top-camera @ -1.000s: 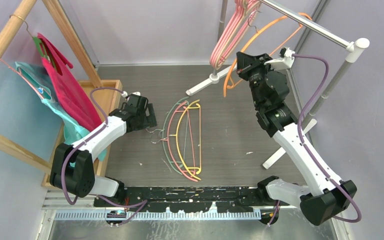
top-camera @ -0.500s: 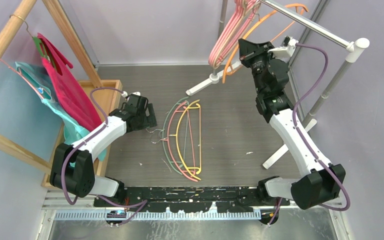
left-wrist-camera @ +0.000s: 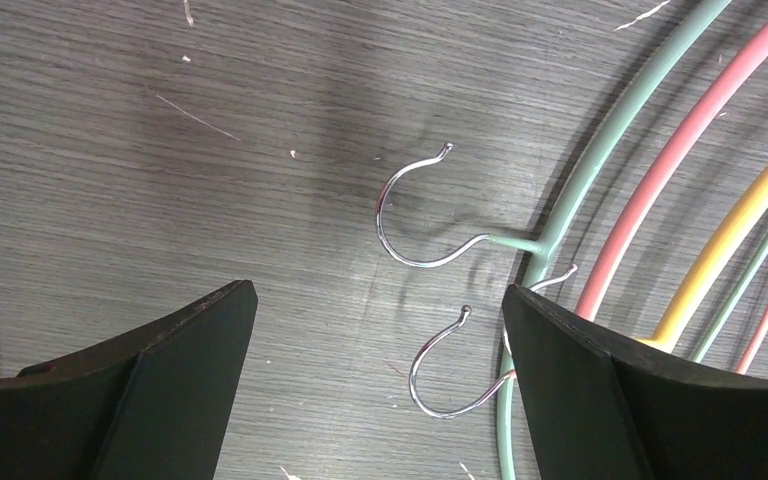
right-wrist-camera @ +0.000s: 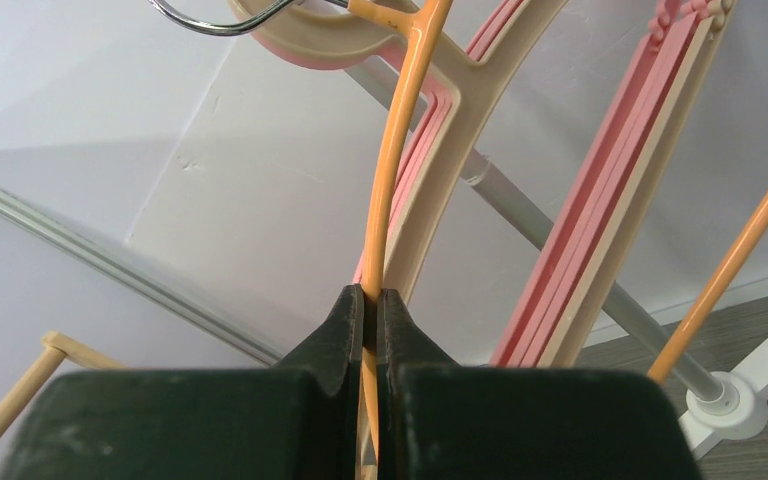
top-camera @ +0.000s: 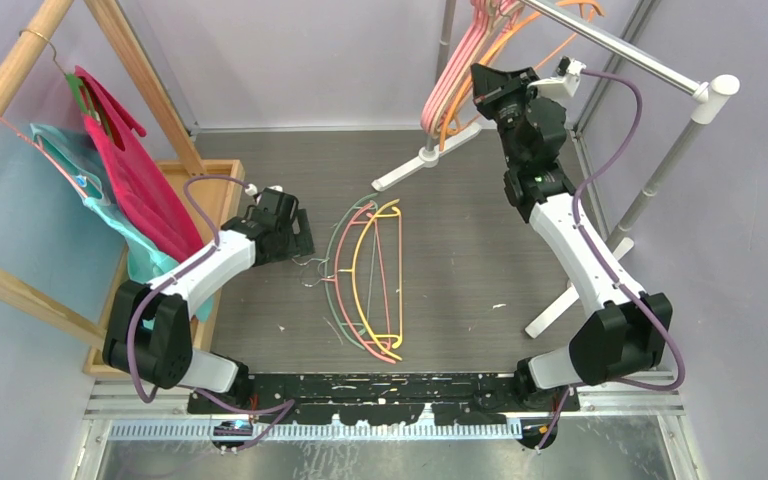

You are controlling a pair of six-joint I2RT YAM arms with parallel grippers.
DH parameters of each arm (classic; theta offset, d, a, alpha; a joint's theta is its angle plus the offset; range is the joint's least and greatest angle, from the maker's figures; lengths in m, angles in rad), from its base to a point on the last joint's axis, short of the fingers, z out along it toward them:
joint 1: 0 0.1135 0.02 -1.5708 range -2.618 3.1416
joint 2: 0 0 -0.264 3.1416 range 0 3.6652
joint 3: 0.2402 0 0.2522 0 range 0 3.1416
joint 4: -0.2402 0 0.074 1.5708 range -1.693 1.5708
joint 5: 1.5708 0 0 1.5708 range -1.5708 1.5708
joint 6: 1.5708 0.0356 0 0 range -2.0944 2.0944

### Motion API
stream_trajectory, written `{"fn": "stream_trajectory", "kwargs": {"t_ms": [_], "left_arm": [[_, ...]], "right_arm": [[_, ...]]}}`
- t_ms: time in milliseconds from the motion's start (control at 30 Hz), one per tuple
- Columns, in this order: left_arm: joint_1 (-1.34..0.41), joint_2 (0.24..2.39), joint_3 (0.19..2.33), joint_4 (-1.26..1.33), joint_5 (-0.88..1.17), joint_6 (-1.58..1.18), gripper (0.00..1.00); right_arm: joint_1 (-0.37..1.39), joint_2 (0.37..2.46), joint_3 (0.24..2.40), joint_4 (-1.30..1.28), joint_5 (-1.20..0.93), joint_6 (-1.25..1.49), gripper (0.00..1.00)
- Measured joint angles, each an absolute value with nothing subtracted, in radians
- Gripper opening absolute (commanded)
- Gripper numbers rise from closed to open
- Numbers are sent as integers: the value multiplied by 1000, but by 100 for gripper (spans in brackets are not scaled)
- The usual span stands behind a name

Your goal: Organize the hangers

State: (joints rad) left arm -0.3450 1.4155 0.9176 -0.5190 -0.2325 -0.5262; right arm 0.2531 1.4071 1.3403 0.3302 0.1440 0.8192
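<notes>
My right hand [right-wrist-camera: 370, 300] pinches the orange hanger [right-wrist-camera: 397, 150] by its thin arm so its hook can settle on the metal rail [top-camera: 610, 45] beside the pink and beige hangers [top-camera: 452, 75], while my left hand [left-wrist-camera: 378, 295] gapes wide over loose hangers [left-wrist-camera: 540, 242] on the surface below that rail.

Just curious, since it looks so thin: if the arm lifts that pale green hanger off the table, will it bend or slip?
Probably light: the pale green hanger is a thin rod. It shows a clean curve lying flat, so it is likely fairly stiff. Its shiny wire hook looks smooth and might slip in a pinch.
</notes>
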Motion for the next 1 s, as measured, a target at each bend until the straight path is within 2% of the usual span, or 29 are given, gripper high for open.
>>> {"fn": "stream_trajectory", "kwargs": {"t_ms": [867,1000], "left_arm": [[-345,1460,918,-518,-240,-508,98],[-345,1461,918,-519,-240,-508,98]], "right_arm": [[238,1586,1493,325,139,864,2],[238,1599,1510,315,121,866,32]]}}
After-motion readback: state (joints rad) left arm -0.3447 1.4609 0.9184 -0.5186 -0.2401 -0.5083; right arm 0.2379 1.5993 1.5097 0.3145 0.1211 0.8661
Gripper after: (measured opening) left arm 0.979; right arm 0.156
